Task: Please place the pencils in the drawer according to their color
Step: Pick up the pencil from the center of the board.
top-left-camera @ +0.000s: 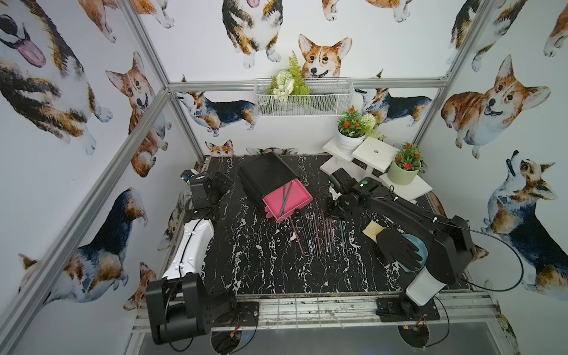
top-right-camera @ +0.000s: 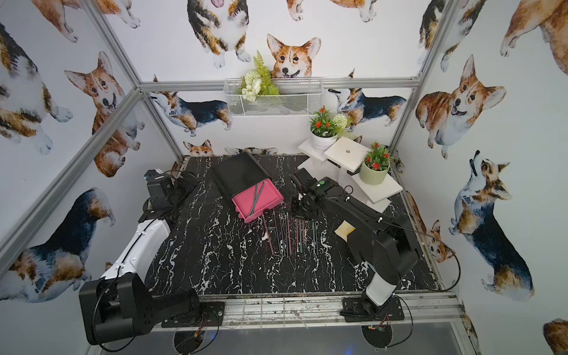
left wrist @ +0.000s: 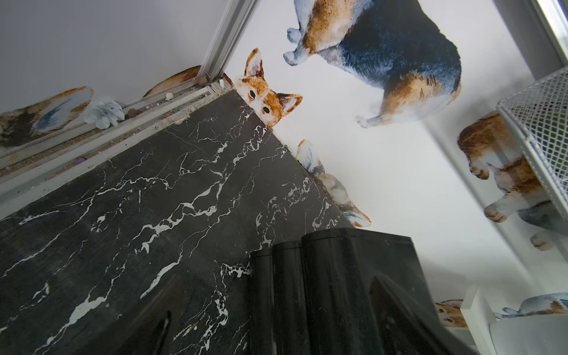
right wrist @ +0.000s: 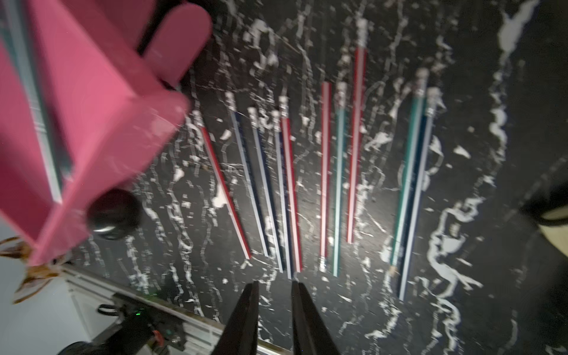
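Observation:
Several pencils (top-left-camera: pixel 316 233) (top-right-camera: pixel 287 233) (right wrist: pixel 289 190) in red-pink, teal and dark grey lie side by side on the black marble table. The drawer (top-left-camera: pixel 276 196) (top-right-camera: pixel 246 203) (right wrist: pixel 92 107), a pink tray, is pulled out of the black cabinet (top-left-camera: pixel 264 172) (left wrist: pixel 338 276), with two teal pencils (top-left-camera: pixel 287 196) lying in it. My right gripper (top-left-camera: pixel 330 212) (right wrist: pixel 275 285) hovers over the far ends of the loose pencils, right of the drawer, open by a narrow gap with nothing between its fingers. My left gripper (top-left-camera: pixel 226 181) (left wrist: pixel 276 319) stands wide open and empty at the cabinet's left rear.
A black glove (top-left-camera: pixel 399 246) lies over a blue bowl (top-left-camera: pixel 422 247) at the right, under my right arm. White stepped stands (top-left-camera: pixel 375 153) with potted plants (top-left-camera: pixel 402 172) fill the back right corner. A wire basket (top-left-camera: pixel 304 98) hangs on the back wall.

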Motion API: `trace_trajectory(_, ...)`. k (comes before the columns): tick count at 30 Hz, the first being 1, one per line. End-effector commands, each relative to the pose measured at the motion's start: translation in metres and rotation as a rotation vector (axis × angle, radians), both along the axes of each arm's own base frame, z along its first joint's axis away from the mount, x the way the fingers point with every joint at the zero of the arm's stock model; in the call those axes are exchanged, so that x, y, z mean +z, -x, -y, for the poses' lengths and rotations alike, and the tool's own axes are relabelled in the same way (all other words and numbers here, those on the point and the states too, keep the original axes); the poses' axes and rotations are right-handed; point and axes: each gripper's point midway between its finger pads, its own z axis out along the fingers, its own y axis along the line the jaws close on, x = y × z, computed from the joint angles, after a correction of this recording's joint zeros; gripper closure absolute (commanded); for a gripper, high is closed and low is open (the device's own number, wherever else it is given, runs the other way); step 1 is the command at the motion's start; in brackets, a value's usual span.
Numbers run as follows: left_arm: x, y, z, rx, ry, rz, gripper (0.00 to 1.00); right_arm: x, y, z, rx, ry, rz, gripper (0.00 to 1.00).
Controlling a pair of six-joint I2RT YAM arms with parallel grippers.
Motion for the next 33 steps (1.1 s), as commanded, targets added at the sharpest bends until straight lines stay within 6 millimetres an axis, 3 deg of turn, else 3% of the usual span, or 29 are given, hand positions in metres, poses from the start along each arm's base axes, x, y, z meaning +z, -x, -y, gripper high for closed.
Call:
trace_trajectory(1, 0.006, -0.001, -0.003, 0.012, -0.009, 0.022, 0.00, -0.020, 0.009, 0.034, 0.022, 0.162, 0.003, 0.74)
trace_trajectory(8, 0.004, -0.002, -0.003, 0.007, -0.005, 0.019, 0.00, -0.062, 0.002, 0.050, 0.034, 0.254, -0.065, 0.74)
trace_trajectory(14, 0.000, -0.004, -0.002, 0.005, -0.001, 0.009, 0.00, -0.084, -0.007, 0.056, 0.050, 0.299, -0.099, 0.75)
trace_trajectory(33, -0.003, -0.004, -0.003, 0.005, -0.004, 0.002, 0.00, -0.113, -0.015, 0.051, 0.066, 0.301, -0.150, 0.78)
